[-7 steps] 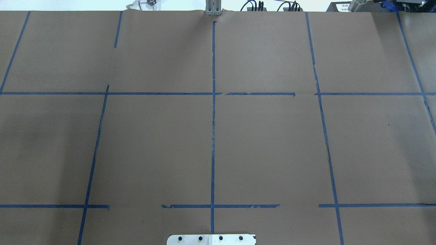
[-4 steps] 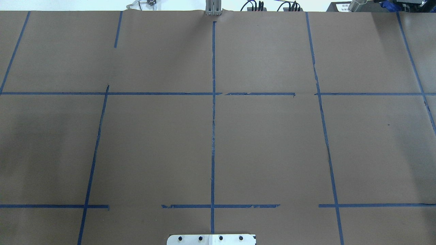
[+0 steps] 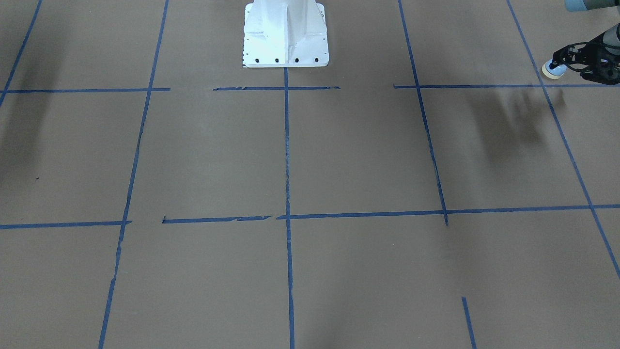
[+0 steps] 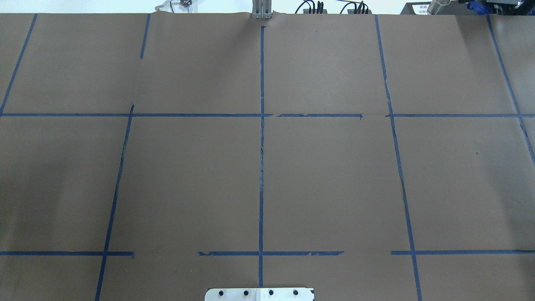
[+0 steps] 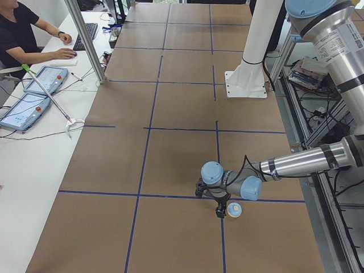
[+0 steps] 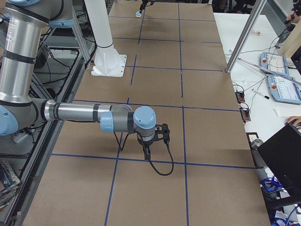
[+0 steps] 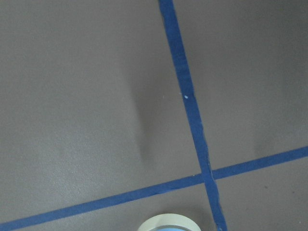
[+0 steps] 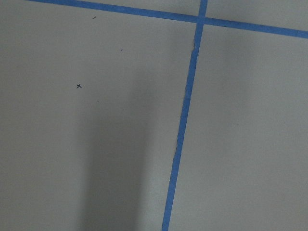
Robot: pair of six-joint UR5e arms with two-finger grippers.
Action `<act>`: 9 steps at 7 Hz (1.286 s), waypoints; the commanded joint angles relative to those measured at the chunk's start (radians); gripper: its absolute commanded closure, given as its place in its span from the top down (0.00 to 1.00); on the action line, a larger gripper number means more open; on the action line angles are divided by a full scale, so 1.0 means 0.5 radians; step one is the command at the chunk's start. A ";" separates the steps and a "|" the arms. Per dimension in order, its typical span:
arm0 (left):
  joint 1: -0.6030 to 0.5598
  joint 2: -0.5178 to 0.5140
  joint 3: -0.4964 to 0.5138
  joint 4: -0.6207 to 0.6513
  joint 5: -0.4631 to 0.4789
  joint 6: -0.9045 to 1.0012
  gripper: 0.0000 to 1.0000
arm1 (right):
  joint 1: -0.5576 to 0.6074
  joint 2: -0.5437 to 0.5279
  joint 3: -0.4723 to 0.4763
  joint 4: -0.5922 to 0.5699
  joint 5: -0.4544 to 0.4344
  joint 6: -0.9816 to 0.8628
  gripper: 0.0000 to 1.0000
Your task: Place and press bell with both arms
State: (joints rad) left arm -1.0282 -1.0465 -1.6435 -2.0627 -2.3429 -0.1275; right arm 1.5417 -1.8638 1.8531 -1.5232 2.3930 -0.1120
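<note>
At the left end of the counter [image 5: 176, 153] you'll find the left hand [image 5: 216, 200] hanging low with the bell [image 5: 234, 210] right at its fingertips, just beside a crossing of blue tape lines [image 7: 207, 175]. The fingers don't clamp the bell but merely stand open beside it. Mid-counter, on the robot's side, stands the white pedestal [image 3: 286, 34], and toward the right end your right hand [image 6: 149, 146] points down over the counter, well apart from the bell, its grip open and empty.
</note>
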 commanded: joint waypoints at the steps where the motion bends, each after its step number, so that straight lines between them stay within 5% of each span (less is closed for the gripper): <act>1: 0.114 0.007 0.059 -0.007 0.001 -0.021 1.00 | 0.000 0.000 0.003 0.003 0.000 0.000 1.00; 9: 0.298 -0.085 0.185 -0.007 0.010 -0.021 1.00 | 0.000 0.000 0.012 0.003 0.000 0.000 1.00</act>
State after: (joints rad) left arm -0.8841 -1.0677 -1.5737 -2.0663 -2.3403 -0.1396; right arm 1.5417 -1.8638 1.8576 -1.5224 2.3930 -0.1120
